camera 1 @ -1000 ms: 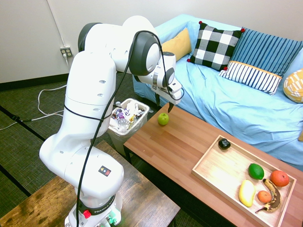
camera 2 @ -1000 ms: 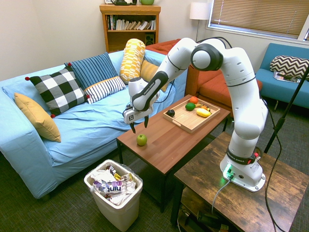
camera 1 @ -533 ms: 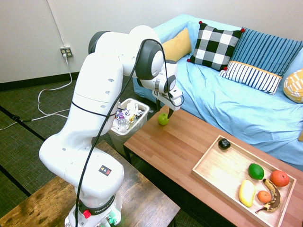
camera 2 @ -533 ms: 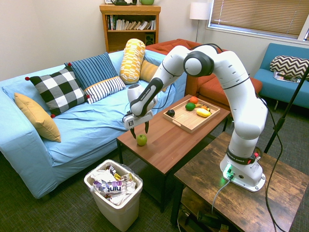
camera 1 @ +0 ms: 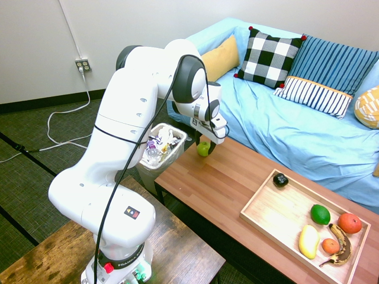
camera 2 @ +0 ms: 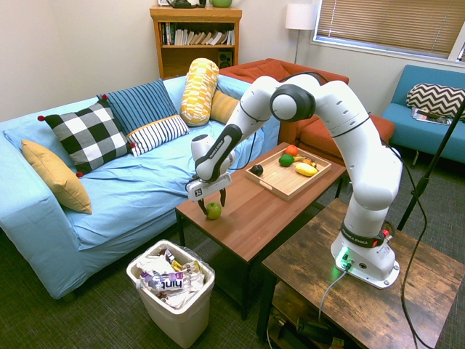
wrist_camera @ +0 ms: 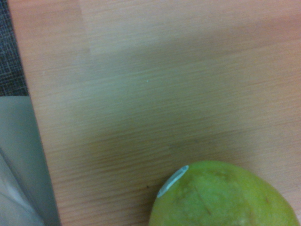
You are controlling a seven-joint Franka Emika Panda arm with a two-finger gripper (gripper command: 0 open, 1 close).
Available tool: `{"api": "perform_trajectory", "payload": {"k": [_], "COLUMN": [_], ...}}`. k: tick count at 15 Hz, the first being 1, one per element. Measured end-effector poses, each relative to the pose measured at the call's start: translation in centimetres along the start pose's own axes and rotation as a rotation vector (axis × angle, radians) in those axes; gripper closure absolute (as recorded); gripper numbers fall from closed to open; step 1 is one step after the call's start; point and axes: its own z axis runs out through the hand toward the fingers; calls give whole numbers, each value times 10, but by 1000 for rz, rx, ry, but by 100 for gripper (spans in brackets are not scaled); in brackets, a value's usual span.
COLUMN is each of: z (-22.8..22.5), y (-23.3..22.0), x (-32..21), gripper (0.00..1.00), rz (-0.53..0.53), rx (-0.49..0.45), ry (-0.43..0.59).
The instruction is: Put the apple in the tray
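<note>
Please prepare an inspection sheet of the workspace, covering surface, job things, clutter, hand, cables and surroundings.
Surface: reddish-brown table, wood grain visible.
Job things: green apple on the table, near its end beside the bin; light-wood tray further along, apple not yet in it.
Clutter: tray holds a dark round fruit, green fruit, yellow fruit, banana and two orange-red fruits.
Hand: open, fingers around the apple.
Cables: left out here.
Surroundings: blue-covered sofa; white bin with rubbish.

Apple [camera 2: 213,211] on tabletop [camera 1: 220,168] between my fingers [camera 2: 223,197]; tray [camera 1: 266,214] at table's other end, fruit inside; sofa [camera 2: 122,196] alongside; bin [camera 2: 174,298] beside apple's end.
</note>
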Motion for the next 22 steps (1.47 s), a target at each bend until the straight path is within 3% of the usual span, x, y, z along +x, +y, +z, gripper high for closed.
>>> {"api": "perform_trajectory", "payload": {"k": [1,2,13,17,22], "z": [1,3,-2,-81,-158], "y": [-1,-3,-15,-3,76], "x": [1,1,-1,23,112], "gripper": [0,100,100,100,100], "rz": [1,0,-14,8,151], "rx": [0,0,3,64,113], "ry": [-1,-2,-8,33,92]}}
